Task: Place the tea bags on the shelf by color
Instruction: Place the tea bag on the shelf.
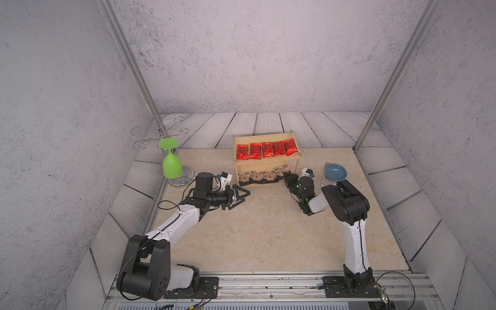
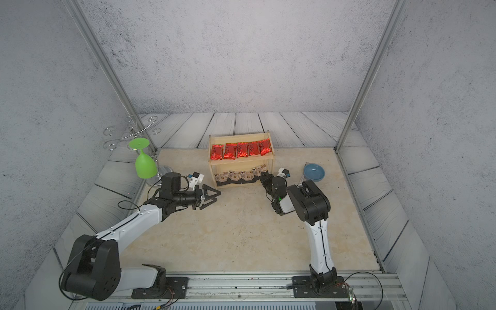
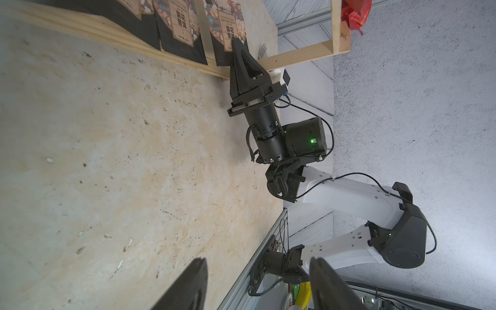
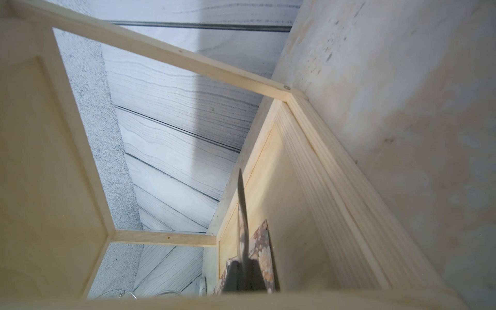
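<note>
The shelf [image 1: 264,162] [image 2: 241,161] stands at the back of the table. Several red tea bags [image 1: 267,149] [image 2: 242,149] lie in a row on its top tier. Black tea bags [image 1: 256,175] [image 2: 235,175] lean along the bottom tier. My right gripper [image 1: 286,175] [image 2: 264,175] [image 3: 236,43] reaches into the right end of the bottom tier, shut on a black tea bag [image 3: 228,24]. In the right wrist view that bag shows edge-on [image 4: 242,204] beyond the gripper [image 4: 243,264]. My left gripper [image 1: 245,197] [image 2: 217,197] [image 3: 257,261] hangs open and empty just left of the shelf's front.
An upturned green wine glass [image 1: 171,166] hangs from a chrome rack [image 1: 161,131] at the back left, close to my left arm. A blue bowl [image 1: 335,171] with a fork [image 1: 327,164] beside it sits right of the shelf, behind my right arm.
</note>
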